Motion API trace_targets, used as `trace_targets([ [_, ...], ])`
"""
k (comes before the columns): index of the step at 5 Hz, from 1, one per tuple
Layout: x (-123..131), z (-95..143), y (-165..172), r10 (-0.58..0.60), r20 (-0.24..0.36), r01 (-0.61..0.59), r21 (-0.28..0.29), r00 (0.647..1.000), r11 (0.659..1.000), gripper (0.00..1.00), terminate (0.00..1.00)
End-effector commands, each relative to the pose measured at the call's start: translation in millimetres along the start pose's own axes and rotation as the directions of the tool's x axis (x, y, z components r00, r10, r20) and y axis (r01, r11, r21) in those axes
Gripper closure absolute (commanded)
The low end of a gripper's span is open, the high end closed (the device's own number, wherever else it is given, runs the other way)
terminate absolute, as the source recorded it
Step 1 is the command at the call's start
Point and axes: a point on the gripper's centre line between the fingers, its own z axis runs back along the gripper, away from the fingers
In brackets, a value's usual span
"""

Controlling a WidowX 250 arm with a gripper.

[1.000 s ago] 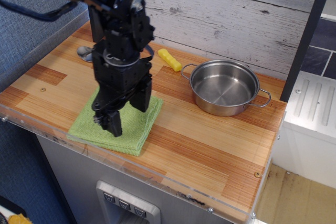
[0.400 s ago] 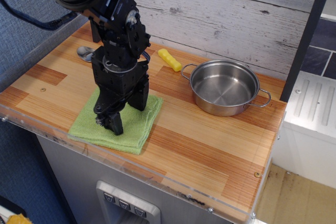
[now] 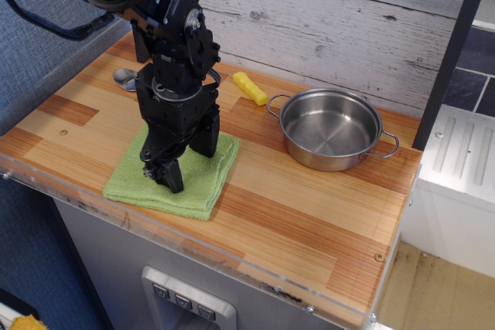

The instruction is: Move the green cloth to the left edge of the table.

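We see one counter (image 3: 309, 214) of wood-grain planks, light tan with reddish-brown patches, with a clear acrylic strip along its front edge. Behind it runs a wall of whitewashed, weathered boards (image 3: 348, 13).

One black robot arm (image 3: 155, 5) reaches down from the upper left, its body made of blocky, matte housings. Its gripper (image 3: 167, 176) points downward and its tip rests on the green cloth (image 3: 176, 178); the fingers are wide apart, and they do not pinch any fabric.

The green cloth is the only cloth here: a light lime terry piece, soft and nubby, folded into a rough square with layered edges showing at its front corner. It lies flat on the left half of the counter, close to the front strip, well apart from the pot and not yet at the left edge.

One steel pot (image 3: 331, 129) stands on the right half of the counter, round, shallow and shiny, with two looped wire handles, one on each side. Its inside is bare metal.

One small yellow object (image 3: 250, 88), smooth and oblong, lies near the back wall just left of the pot's nearer handle. One rounded grey metal object (image 3: 125, 76), partly hidden behind the arm, sits at the back left.
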Motion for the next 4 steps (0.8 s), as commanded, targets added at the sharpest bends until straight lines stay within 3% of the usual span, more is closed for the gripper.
trace_targets([
  [1, 32, 4, -1, 0.035, 0.027, -0.035, -0.02, 0.999, 0.999, 0.0, 0.0],
  [4, 99, 4, 1, 0.119, 0.05, -0.117, -0.039, 0.992, 0.992, 0.0, 0.0],
])
